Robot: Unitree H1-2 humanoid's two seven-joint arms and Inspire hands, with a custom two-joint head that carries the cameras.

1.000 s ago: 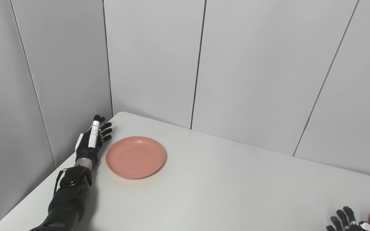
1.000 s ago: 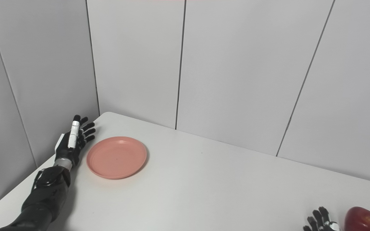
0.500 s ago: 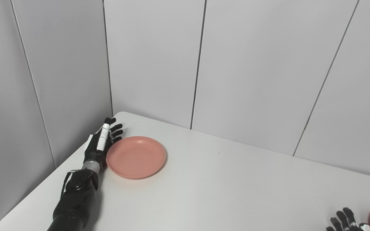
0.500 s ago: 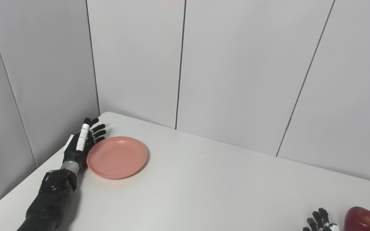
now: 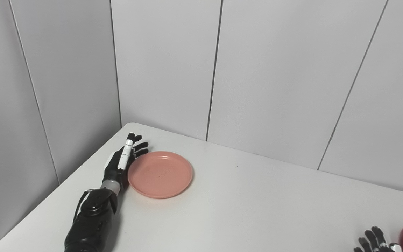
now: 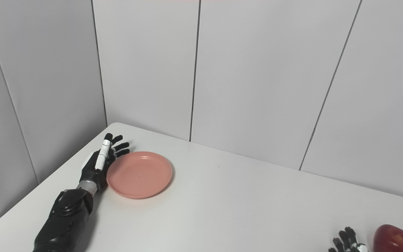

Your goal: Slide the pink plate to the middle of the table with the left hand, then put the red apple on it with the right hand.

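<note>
— Walls [image 5: 275, 77] first: pale grey panels with dark seams, closing off the far side and the left side of the scene. What sits under them?

— White tabletop [image 5: 243, 210], its rounded far-left corner tucked into the angle where the panels meet. Its near edge and right end run out of view. A broad bare stretch of it lies open from the middle across to the right.

— And the left arm [image 6: 63, 218]?

— Black, coming in from the bottom left along the tabletop's left edge; its upper part is cut off by the frame.

— Where is the pink plate [image 5: 161, 174]?

— Flat on the tabletop in the far-left part, well left of the middle, with bare surface on its right and near sides.

— Is the left hand [image 5: 121, 162] on it?

— It stands on edge against the plate's left rim, fingers [image 6: 121, 146] straight and slightly spread, pointing toward the far wall. It grips nothing; the palm side looks to be touching the rim, though the exact contact is hidden behind the hand.

— The red apple [image 6: 394, 238]?

— At the bottom right corner, on the tabletop, far from the plate. Its lower part is cut by the frame.

— And the right hand [image 6: 346, 241]?

— Only dark fingertips show at the bottom edge, just left of the apple, apart from it. They point up and are spread apart; the rest of the hand is out of view, so I cannot tell whether it is loose or clenched.
</note>
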